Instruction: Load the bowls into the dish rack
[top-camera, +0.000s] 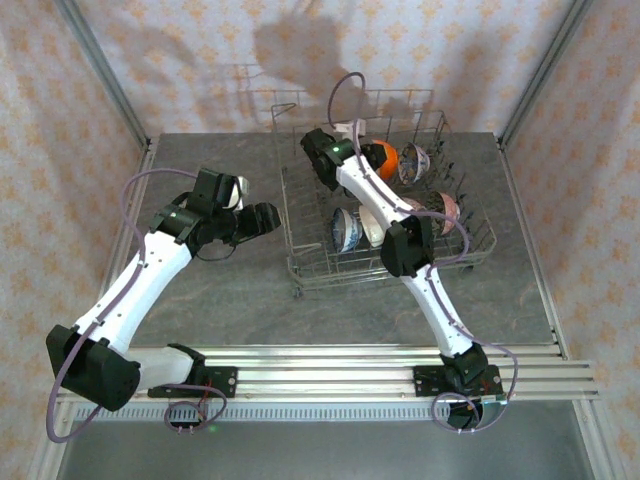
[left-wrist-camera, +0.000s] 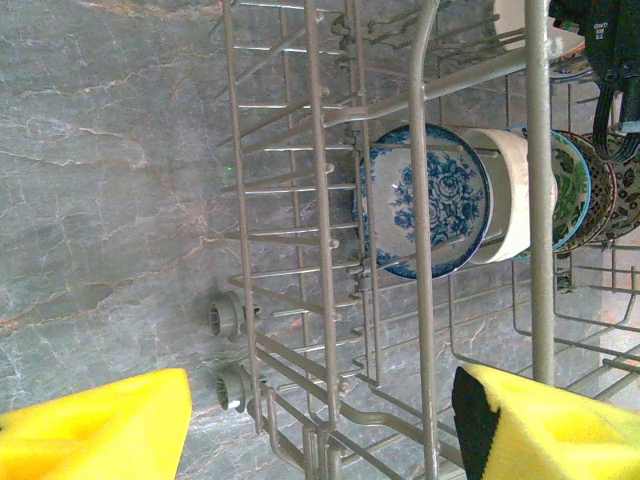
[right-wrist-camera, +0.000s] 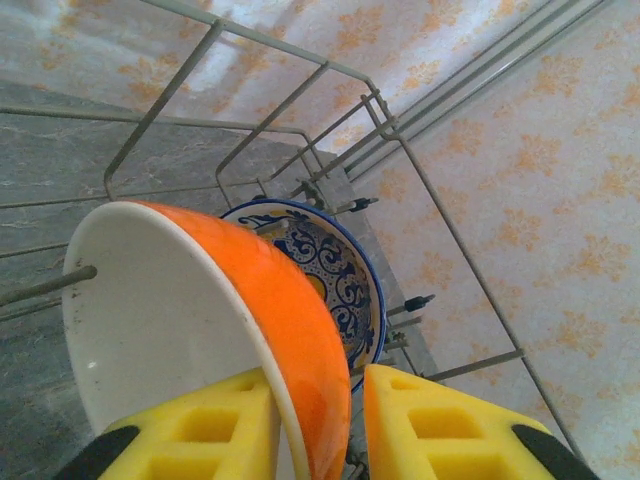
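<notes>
The grey wire dish rack (top-camera: 296, 268) stands mid-table with several bowls on edge between its tines. My right gripper (top-camera: 362, 160) reaches into its far side; its fingers straddle the rim of the orange bowl (right-wrist-camera: 280, 300), which leans on a tine. The left pad touches the white inside, and a thin gap shows at the right pad (right-wrist-camera: 440, 420). Behind the orange bowl sits a blue-patterned bowl (right-wrist-camera: 345, 275). My left gripper (top-camera: 260, 220) hovers left of the rack, open (left-wrist-camera: 320, 430) and holding nothing, facing a blue-white bowl (left-wrist-camera: 425, 200), a white bowl (left-wrist-camera: 508, 195) and a green one (left-wrist-camera: 570, 190).
Tall rack sides (right-wrist-camera: 400, 140) and upright tines (left-wrist-camera: 320, 200) crowd my right gripper. Two small grey rack wheels (left-wrist-camera: 228, 315) sit by the left gripper. Grey marble table (top-camera: 220, 300) lies open left of and in front of the rack. Patterned walls enclose the space.
</notes>
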